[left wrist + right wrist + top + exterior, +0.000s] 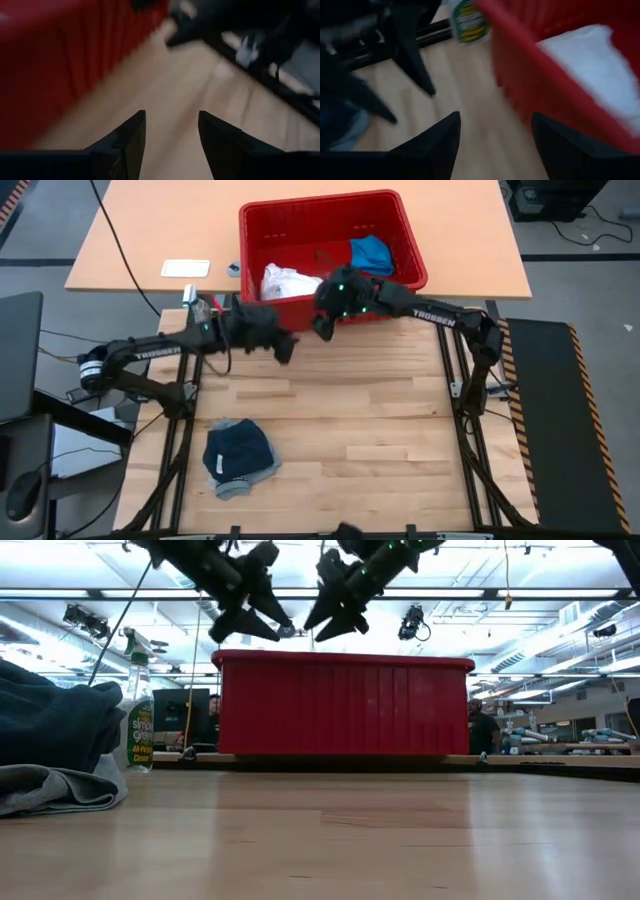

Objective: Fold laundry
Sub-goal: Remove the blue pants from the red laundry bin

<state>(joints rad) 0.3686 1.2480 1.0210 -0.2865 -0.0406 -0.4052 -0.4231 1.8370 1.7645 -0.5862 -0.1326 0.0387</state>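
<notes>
A folded navy garment [238, 448] lies on a grey piece [236, 485] near the table's left near corner; the pile shows at the left of the low view [50, 745]. In the red basket [395, 280] at the far edge lie a white cloth [288, 282] and a bright blue garment [372, 254]. My left gripper [283, 348] hangs open in the air just in front of the basket's near wall. My right gripper [322, 328] hangs open beside it, at the basket's near rim. Both hold nothing. In the right wrist view the white cloth [600, 65] shows inside the basket.
A spray bottle [138, 720] stands at the table's far left, beside the basket. A second table behind carries a small white card [185, 268]. Bare wood fills the table's middle and right [380, 430].
</notes>
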